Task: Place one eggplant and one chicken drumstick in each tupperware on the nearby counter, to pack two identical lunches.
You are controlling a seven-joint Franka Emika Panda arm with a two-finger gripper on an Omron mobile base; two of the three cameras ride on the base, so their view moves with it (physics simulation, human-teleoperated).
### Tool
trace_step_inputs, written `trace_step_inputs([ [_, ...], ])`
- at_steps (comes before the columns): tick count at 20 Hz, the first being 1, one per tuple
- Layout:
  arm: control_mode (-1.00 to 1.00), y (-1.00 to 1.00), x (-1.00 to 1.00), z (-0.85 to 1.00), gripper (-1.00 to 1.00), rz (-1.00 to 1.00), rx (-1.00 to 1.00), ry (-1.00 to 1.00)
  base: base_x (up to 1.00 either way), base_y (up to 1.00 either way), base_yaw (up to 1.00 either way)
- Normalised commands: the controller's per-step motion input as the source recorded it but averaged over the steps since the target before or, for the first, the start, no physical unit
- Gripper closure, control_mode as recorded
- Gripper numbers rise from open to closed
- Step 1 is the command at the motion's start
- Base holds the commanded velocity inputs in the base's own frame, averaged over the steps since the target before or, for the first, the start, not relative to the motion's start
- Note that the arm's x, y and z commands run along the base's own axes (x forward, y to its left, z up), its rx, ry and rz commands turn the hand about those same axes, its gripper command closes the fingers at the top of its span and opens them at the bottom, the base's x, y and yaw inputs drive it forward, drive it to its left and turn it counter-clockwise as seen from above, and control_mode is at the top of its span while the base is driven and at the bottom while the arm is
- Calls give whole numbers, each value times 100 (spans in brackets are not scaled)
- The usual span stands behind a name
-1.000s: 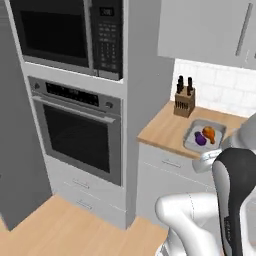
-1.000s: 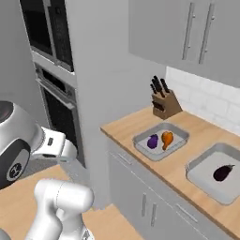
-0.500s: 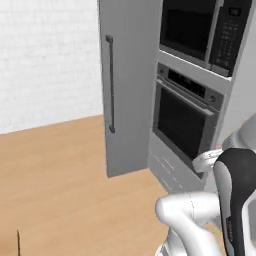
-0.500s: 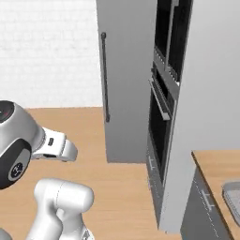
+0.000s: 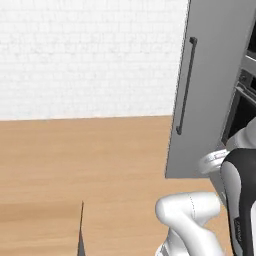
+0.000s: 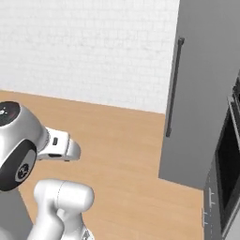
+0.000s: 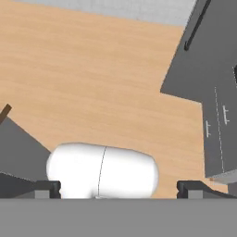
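The eggplant, the chicken drumstick, the tupperware and the counter are out of view. In the hand view my gripper point(image 7: 118, 189) points down at bare wood floor point(image 7: 92, 83). Its two dark fingertips point(image 7: 46, 187) stand far apart at the bottom corners. The gripper is open and holds nothing. In the right base view my white arm is folded low at the lower left.
A tall grey cabinet panel point(image 5: 210, 75) point(image 6: 201, 93) with a dark vertical handle point(image 5: 183, 85) point(image 6: 173, 89) stands on the right. The wall oven point(image 5: 242, 112) point(image 6: 229, 173) is just beyond it. Open wood floor point(image 5: 75, 160) runs left to a white brick wall point(image 5: 90, 55). A thin dark edge point(image 5: 81, 232) rises low on the left.
The whole picture has swung left with the base: the counter with its trays and knife block left the view, and the oven slid to the right edge. My gripper stays open.
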Motion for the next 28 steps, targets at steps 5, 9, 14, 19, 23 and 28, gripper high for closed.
trace_step_inputs([
  [5,100,0,0,0,-100,0,0,0,100,39,0],
  [9,100,0,0,0,-100,0,0,0,100,19,0],
  [14,100,0,0,0,-100,0,0,0,100,1,0],
  [19,100,0,0,0,-100,0,0,0,100,6,0],
  [23,100,0,0,0,-100,0,0,0,100,50,-6],
  [28,100,0,0,0,-100,0,0,0,100,51,-8],
])
